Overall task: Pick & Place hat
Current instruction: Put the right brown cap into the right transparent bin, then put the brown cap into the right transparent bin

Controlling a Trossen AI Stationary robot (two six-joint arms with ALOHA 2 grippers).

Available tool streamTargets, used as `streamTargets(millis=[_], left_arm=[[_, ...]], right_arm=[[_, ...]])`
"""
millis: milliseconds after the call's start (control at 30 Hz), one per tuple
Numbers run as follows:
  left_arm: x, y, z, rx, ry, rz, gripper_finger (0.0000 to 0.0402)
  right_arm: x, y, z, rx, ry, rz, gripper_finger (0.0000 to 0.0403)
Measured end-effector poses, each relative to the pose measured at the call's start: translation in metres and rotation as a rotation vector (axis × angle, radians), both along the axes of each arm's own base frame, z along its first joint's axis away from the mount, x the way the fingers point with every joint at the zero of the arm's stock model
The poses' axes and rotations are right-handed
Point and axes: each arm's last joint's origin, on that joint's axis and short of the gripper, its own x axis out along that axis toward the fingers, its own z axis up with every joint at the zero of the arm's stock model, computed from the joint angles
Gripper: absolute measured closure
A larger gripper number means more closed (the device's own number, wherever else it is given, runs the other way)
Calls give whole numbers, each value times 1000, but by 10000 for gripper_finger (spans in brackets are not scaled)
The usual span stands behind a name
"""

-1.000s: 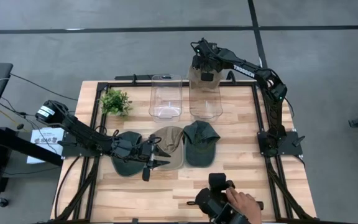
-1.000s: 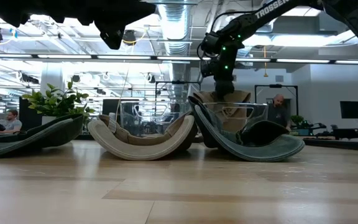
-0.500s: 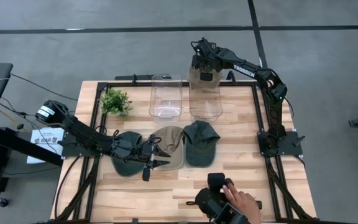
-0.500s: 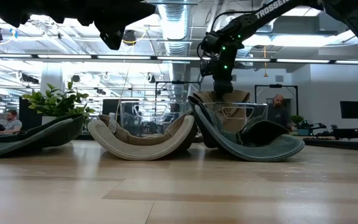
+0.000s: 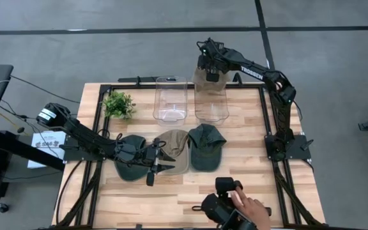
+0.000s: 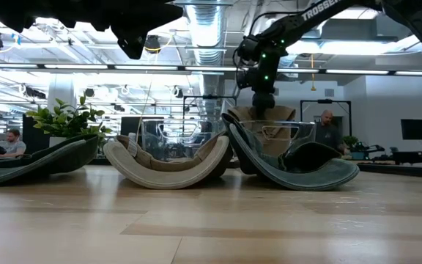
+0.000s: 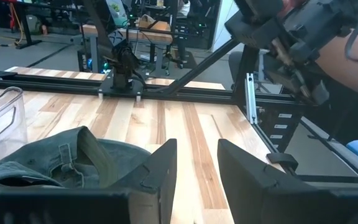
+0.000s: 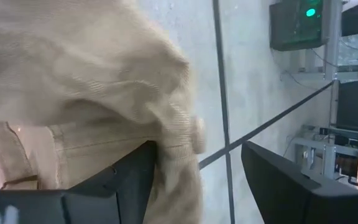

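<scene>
Three hats lie crown-down in a row on the table: a dark green one (image 5: 130, 165), a beige one (image 5: 175, 151) and another dark green one (image 5: 206, 145). A further tan hat (image 5: 209, 86) sits inside the right of two clear containers (image 5: 211, 112). My right gripper (image 5: 212, 71) hangs open just above that tan hat (image 8: 86, 87). My left gripper (image 5: 160, 160) hovers high over the left green and beige hats, open, with nothing between its fingers (image 7: 163, 168). My right gripper points down into the container's mouth with its fingers spread. The tan hat's cloth (image 8: 173, 134) lies against one finger (image 8: 135, 174); I cannot tell whether the two touch. The hat rests in the container.
An empty clear container (image 5: 170, 99) stands left of the filled one. A small potted plant (image 5: 118, 104) is at the far left. A person's hand (image 5: 248, 206) holds a dark camera rig at the near edge. Bare wood lies along the near side.
My right gripper has risen slightly over the right container, while the tan hat stays inside it. The person's hand at the near edge has shifted on the camera rig.
</scene>
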Motion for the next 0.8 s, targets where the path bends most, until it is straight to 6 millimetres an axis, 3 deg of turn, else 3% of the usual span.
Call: streamTargets(millis=[400,800], left_arm=[[5,3,-12,28,40,82,289],[9,9,-15,-16,53,120,289]], right_arm=[[-16,21,60,-104,-167,17,201],[-40,38,105,-146,-385,-48,247]])
